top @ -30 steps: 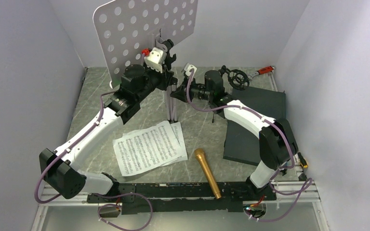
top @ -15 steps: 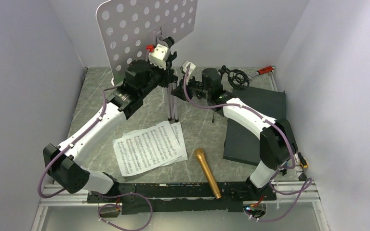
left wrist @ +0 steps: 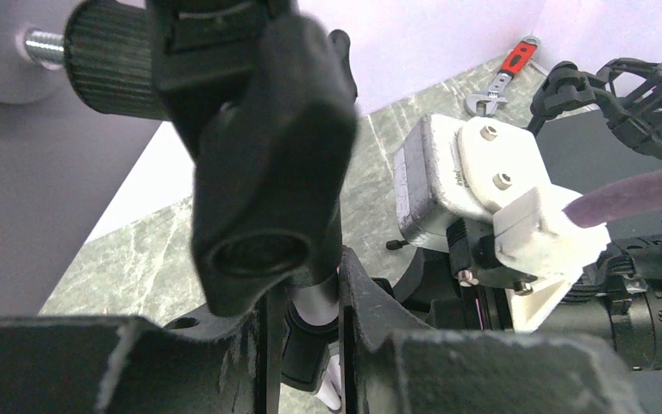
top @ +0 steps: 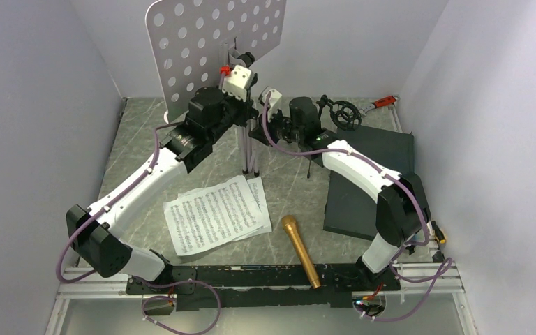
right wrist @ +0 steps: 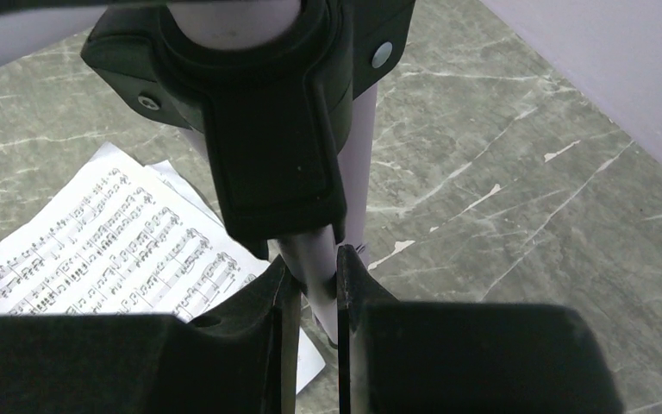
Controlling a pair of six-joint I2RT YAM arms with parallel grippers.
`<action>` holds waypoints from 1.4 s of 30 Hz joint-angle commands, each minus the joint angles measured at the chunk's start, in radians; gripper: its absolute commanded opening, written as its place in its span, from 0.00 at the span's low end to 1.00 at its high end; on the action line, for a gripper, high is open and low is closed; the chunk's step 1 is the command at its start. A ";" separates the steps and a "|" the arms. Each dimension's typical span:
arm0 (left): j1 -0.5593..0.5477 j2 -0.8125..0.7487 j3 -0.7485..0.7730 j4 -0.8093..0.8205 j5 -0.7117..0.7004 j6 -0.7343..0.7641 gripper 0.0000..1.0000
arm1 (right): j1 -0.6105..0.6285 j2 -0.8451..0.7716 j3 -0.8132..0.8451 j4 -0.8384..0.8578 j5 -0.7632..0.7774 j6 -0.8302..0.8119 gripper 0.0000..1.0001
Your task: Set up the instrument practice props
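The pale lilac music stand stands at the back centre, its perforated desk (top: 216,42) raised and tilted. My left gripper (top: 243,105) is shut on the stand's upper pole (left wrist: 315,297), just under the black clamp knob (left wrist: 263,164). My right gripper (top: 255,131) is shut on the lilac tube (right wrist: 315,259) below the black leg collar (right wrist: 267,129). Two music sheets (top: 216,213) lie overlapping on the table; they also show in the right wrist view (right wrist: 112,250). The gold microphone (top: 300,250) lies near the front rail. The black mic stand (top: 340,112) stands at the back right, apart from both grippers.
A dark grey slab (top: 370,174) lies on the right under my right arm. A red-handled wrench (top: 380,102) lies in the back right corner, also in the left wrist view (left wrist: 504,73). Lilac walls close in the back and sides.
My left gripper has turned a little with the stand's pole, and the desk has turned with it. My right gripper has turned a little, still on the tube.
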 commanded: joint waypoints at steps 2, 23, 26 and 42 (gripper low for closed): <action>-0.004 -0.054 0.042 0.055 -0.130 0.172 0.03 | -0.032 -0.006 0.091 0.001 0.187 0.028 0.00; -0.004 -0.185 0.024 0.282 0.048 0.073 0.03 | -0.009 0.002 0.143 -0.083 0.286 -0.015 0.00; -0.003 -0.199 0.002 0.345 0.086 0.059 0.03 | -0.009 -0.003 0.139 -0.085 0.280 -0.015 0.00; -0.002 -0.220 -0.036 0.524 0.178 0.035 0.03 | -0.008 -0.006 0.133 -0.133 0.247 0.020 0.00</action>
